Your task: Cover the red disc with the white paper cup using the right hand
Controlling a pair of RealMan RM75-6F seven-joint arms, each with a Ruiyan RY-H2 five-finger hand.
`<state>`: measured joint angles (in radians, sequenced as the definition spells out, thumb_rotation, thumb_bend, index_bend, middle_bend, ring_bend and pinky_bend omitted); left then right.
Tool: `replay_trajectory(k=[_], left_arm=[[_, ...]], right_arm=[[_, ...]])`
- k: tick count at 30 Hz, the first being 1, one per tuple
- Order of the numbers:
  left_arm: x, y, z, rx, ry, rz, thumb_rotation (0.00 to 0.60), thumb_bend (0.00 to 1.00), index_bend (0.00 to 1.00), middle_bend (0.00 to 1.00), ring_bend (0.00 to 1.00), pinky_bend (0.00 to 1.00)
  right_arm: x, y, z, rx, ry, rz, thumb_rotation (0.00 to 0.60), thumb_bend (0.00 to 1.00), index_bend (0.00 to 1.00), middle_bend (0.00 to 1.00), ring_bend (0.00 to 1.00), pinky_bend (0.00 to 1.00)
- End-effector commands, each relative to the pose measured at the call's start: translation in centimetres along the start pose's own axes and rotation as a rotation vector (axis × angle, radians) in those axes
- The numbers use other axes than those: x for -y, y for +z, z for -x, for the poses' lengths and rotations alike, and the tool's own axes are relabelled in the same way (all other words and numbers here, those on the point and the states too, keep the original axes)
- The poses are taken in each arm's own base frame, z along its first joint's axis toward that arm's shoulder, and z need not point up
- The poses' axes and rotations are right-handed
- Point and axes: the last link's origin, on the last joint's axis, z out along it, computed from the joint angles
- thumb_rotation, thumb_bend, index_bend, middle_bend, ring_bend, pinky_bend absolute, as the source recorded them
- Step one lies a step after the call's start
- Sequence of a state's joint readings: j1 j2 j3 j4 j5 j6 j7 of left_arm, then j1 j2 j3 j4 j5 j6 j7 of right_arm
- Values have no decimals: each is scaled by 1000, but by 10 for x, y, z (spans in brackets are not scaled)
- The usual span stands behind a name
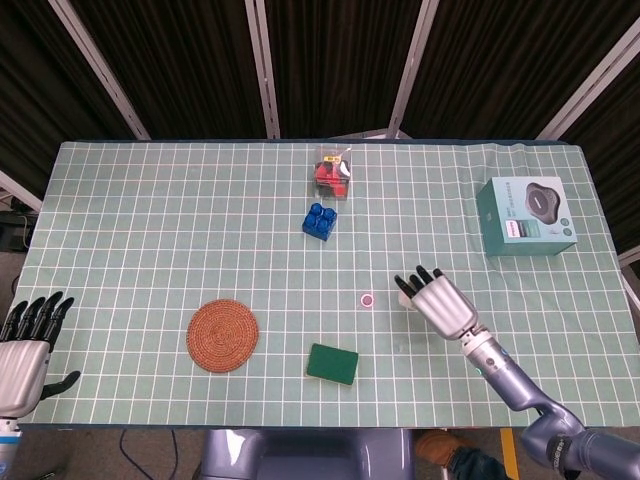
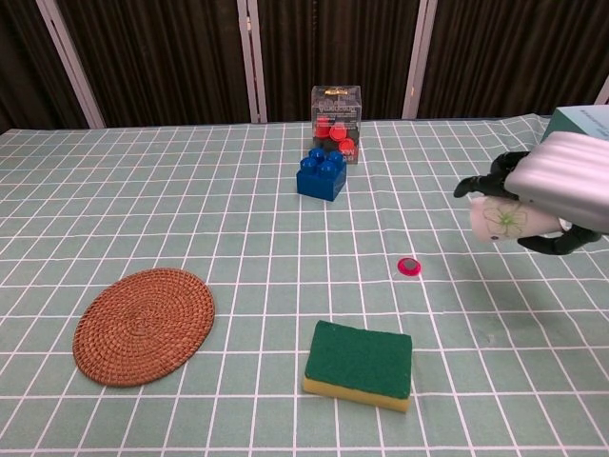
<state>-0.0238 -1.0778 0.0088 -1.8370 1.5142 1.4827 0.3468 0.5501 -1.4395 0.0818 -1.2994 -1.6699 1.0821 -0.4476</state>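
The small red disc (image 1: pixel 367 299) (image 2: pixel 408 267) lies flat on the green checked cloth near the table's middle. My right hand (image 1: pixel 437 301) (image 2: pixel 557 192) grips the white paper cup (image 2: pixel 500 219) (image 1: pixel 405 298), lifted off the table and turned on its side, a short way right of the disc. The cup has a faint flower print; in the head view my hand hides most of it. My left hand (image 1: pixel 25 345) hovers off the table's front left corner, fingers apart, holding nothing.
A round woven coaster (image 1: pixel 222 335) and a green sponge (image 1: pixel 333 364) lie toward the front. A blue brick (image 1: pixel 320 220) and a clear box of red pieces (image 1: pixel 333 172) sit at the back middle. A teal carton (image 1: pixel 526 216) stands at the right.
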Motion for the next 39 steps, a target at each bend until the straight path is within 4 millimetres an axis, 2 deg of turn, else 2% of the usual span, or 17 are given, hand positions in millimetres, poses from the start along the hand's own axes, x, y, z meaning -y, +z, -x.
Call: replay_trajectory(k=[1,9,12,13,14,16,17,18,25,29,34,39], left_arm=[[0,0,0,2,-2,0,600,0,0,0,0,0],[1,-1,0,12,0,-8,600,0,0,0,0,0],[0,-1,1,15,1,-7,600,0,0,0,0,0],[0,-2,1,16,2,-7,600,0,0,0,0,0],[0,-2,1,17,2,-6,600,0,0,0,0,0],[-1,-2,1,17,5,-7,600,0,0,0,0,0],[-1,-2,1,17,7,-8,600,0,0,0,0,0],[-1,-1,1,16,8,-9,600,0,0,0,0,0],[-1,-1,1,17,7,-11,600,0,0,0,0,0],[-2,-2,1,16,6,-7,600,0,0,0,0,0],[-1,-3,0,13,3,-6,600,0,0,0,0,0],[-1,-3,-1,13,2,-5,600,0,0,0,0,0]], right_arm=[[4,18,-13,30,252,-45,600,329,180,380,241,553],[15,20,7,101,255,-122,600,318,180,378,219,549],[19,20,11,109,238,-145,600,236,125,303,156,502],[19,20,12,108,227,-152,600,181,80,235,108,442],[19,20,13,110,212,-160,600,117,33,138,54,331],[18,18,15,130,157,-180,600,40,0,28,2,131],[18,17,14,139,137,-186,600,18,0,2,0,44],[17,15,12,141,114,-190,600,9,0,0,0,12],[20,1,-11,102,10,-168,600,6,0,0,0,0],[33,-10,-22,91,-67,-154,600,8,0,0,0,0],[47,-13,-21,117,-169,-151,600,8,0,0,0,0],[53,1,-14,159,-281,-113,600,8,0,0,0,0]])
